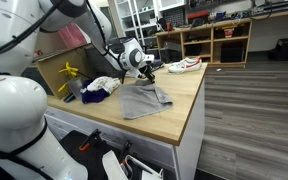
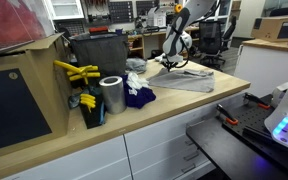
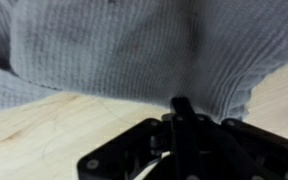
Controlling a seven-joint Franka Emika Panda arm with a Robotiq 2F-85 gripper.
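Note:
A grey cloth (image 1: 144,100) lies spread flat on the wooden table top (image 1: 184,110); it also shows further back in an exterior view (image 2: 189,80). My gripper (image 1: 147,70) points down at the cloth's far edge, seen in both exterior views (image 2: 170,62). In the wrist view the grey cloth (image 3: 124,50) fills the upper picture, with bare wood below it. The gripper (image 3: 182,103) is shut, its black fingers pressed together with their tips at the cloth's hem. The fold between the pads is hidden by the fingers.
A white and blue pile of cloths (image 1: 101,87) lies beside the grey one, next to a yellow tool (image 1: 69,72). A metal cylinder (image 2: 111,95), a dark bin (image 2: 99,50) and a blue cloth (image 2: 139,97) stand near the table's end. Shelves stand behind, and a shoe (image 1: 187,64) lies on the table top.

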